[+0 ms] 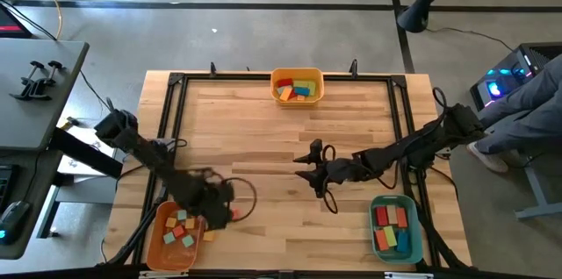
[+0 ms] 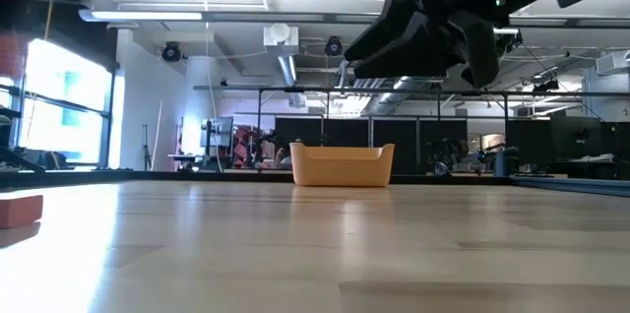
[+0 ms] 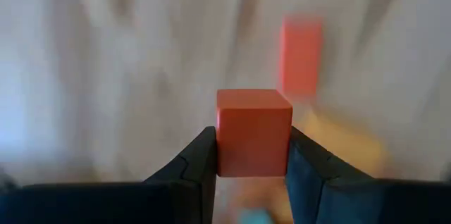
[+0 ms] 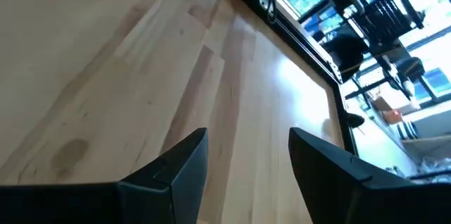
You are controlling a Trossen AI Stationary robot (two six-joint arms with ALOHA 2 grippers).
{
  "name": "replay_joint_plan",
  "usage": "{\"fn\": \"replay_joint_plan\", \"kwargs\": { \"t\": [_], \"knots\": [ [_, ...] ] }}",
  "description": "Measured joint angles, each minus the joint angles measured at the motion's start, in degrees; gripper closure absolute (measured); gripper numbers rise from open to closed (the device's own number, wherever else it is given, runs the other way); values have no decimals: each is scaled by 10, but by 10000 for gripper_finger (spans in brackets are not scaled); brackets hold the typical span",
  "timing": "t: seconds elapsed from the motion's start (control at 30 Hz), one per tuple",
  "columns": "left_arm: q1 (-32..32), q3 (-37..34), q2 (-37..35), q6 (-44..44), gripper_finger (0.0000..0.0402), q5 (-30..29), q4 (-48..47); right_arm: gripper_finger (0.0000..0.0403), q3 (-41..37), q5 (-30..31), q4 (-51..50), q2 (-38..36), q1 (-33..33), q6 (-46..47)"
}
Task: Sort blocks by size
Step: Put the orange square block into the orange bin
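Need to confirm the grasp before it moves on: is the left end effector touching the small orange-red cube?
Touching. The left wrist view shows the small orange-red cube pinched between the left end effector fingers, no gap.

Small orange-red cube (image 3: 254, 131) square between two dark fingers; mixed coloured blocks (image 1: 296, 89) in three bins

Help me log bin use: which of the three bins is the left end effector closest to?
The orange bin at the table's near-left corner; the left end effector hovers beside it, while the yellow bin and teal bin sit far off.
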Motion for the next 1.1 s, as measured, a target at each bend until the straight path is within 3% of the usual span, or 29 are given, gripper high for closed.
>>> {"fn": "replay_joint_plan", "kwargs": {
  "t": [0.13, 0.2, 0.33, 0.57, 0.73, 1.1],
  "knots": [
    [-52, 0, 21, -164, 304, 139, -19, 210, 0, -53, 27, 0, -18, -30],
    [-83, 0, 25, -235, 304, 176, 4, 210, 0, -87, 47, 0, -29, -39],
    [-143, 0, 28, -350, 304, 215, 81, 210, 0, -158, 90, 0, -53, -51],
    [-220, 0, 37, -507, 304, 224, 136, 210, 0, -231, 118, 0, -76, -64],
    [-248, 0, 62, -527, 304, 226, 156, 210, 0, -249, 138, 0, -88, -101],
    [-254, -14, 104, -427, 292, 250, 130, 210, 0, -318, 150, 0, -137, -78]
  ]
}}
